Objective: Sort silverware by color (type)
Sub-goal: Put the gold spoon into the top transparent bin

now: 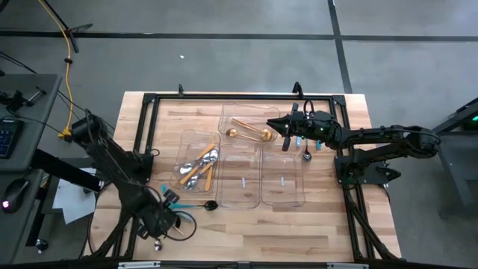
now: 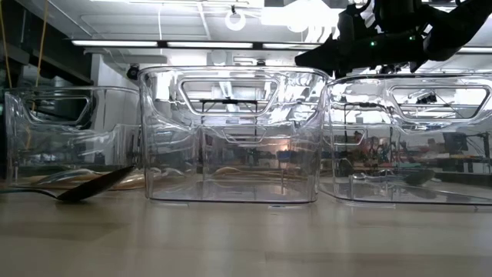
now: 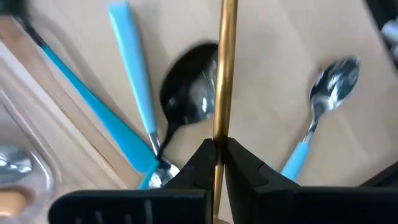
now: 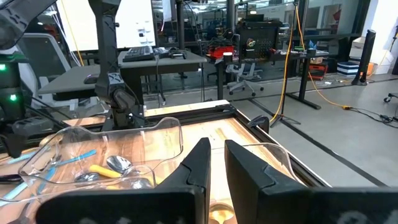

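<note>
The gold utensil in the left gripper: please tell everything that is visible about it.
Only the gold handle shows: a thin, straight, shiny, metal-looking rod. The left gripper is shut on it, a finger pressing each side. It crosses above a dark spoon lying on the wooden table. Its head is hidden, so its type is unclear.

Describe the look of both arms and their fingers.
Both arms are matte black with jointed links. The left arm trails black cables near its base. The right arm shows small green lights at its wrist. Each gripper ends in two black, wedge-shaped fingers.
</note>
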Robot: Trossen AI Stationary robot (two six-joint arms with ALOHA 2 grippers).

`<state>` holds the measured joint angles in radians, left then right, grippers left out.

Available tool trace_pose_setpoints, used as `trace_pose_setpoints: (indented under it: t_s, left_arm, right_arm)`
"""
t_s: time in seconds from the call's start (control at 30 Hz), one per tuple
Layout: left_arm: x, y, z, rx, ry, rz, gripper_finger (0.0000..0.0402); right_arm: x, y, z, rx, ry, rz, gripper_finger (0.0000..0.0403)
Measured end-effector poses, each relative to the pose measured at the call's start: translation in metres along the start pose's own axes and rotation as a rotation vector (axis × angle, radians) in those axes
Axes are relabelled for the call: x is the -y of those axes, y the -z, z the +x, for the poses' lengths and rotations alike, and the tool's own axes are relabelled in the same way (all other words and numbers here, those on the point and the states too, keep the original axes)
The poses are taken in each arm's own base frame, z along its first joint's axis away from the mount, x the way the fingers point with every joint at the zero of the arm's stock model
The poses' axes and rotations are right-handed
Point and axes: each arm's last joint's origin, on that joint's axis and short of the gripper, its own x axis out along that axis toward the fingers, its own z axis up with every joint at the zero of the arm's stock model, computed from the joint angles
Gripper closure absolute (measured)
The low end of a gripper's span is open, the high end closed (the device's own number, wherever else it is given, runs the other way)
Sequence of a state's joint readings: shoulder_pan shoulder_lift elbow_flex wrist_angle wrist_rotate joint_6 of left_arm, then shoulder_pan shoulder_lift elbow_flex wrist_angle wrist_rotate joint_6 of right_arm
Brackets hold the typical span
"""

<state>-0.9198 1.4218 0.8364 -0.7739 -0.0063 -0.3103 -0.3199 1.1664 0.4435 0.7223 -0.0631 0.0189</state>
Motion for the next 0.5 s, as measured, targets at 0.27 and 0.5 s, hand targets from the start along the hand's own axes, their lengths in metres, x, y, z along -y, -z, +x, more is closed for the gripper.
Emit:
trace_pose_setpoints:
  t_s: [0.27, 0.5]
  left_arm:
    - [-0.019, -0.028, -0.032, 0.404, 0.061, -0.097, 0.0396]
    - [-0.034, -0.038, -0.086, 0.832, -0.057, -0.012, 0.0396]
  right_arm:
    - [0.000, 0.000, 0.000, 0.000, 0.000, 0.000, 0.0370]
    - [0.000, 0.000, 0.000, 0.000, 0.000, 0.000, 0.0370]
